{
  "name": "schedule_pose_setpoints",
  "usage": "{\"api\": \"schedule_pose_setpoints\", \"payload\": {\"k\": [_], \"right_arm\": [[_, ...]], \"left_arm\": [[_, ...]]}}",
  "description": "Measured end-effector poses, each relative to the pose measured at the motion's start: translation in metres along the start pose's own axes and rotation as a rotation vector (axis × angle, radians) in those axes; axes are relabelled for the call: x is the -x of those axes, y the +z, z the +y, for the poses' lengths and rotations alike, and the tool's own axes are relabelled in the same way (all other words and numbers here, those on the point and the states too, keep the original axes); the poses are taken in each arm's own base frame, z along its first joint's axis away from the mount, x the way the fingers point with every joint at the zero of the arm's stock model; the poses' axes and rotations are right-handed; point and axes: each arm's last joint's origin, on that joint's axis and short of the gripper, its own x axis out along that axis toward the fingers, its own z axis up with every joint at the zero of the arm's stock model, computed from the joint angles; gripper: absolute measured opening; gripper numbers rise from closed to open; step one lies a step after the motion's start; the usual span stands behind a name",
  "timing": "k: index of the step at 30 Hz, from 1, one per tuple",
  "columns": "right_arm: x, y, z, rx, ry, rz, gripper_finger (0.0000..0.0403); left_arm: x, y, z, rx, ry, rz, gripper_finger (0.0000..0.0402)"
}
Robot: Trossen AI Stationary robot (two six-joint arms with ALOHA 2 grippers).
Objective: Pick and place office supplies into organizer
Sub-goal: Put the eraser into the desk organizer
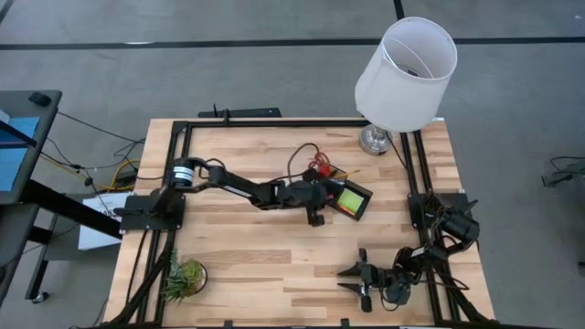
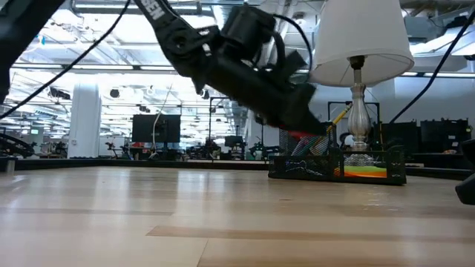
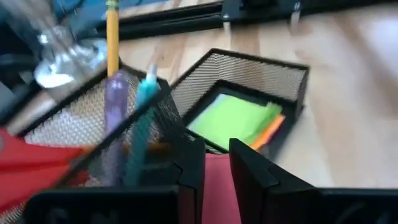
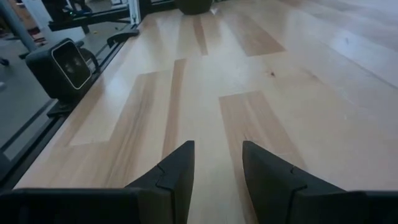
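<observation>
We are holding the left tool (image 3: 216, 180) over the near edge of the black wire-mesh organizer (image 3: 261, 74), and its two dark fingers are clamping a flat pink eraser (image 3: 214, 186) that is filling the narrow gap between them. Just ahead of the tool, a lime green sticky-note pad (image 3: 233, 118) is lying flat in the low front tray, with an orange strip showing at its edge. Off to one side of the tool, in the taller mesh section, we are seeing a yellow pencil (image 3: 112, 37) standing upright, a purple pen (image 3: 115, 124) and a teal pen (image 3: 144, 118) leaning beside it, and the red handle of the scissors (image 3: 31, 165) lying nearest that side. From above, the organizer (image 1: 347, 196) is sitting on the light wooden desk (image 1: 274, 265) right at the tip of the left tool (image 1: 315, 195), with a white-shaded lamp (image 1: 405, 73) beyond it. We are resting the right tool (image 4: 217, 165) well apart from all this, low over bare wood, its fingers standing parted with nothing between them.
</observation>
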Motion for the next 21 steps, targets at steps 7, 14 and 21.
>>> {"api": "schedule_pose_setpoints", "payload": {"k": [7,14,21], "right_arm": [[0.0034,-0.002,0.0026,0.008,0.017,0.006,0.0127],[0.0032,-0.0019,0.0024,0.007,0.016,0.006,0.0127],[0.0032,-0.002,0.0024,0.007,0.016,0.006,0.0127]], "left_arm": [[-0.0091,-0.0019,0.0012,-0.186,0.049,0.025,0.006],[-0.009,-0.001,0.0017,-0.191,0.055,0.022,0.0096],[-0.009,-0.0008,0.0028,-0.172,0.087,0.025,0.0134]]}}
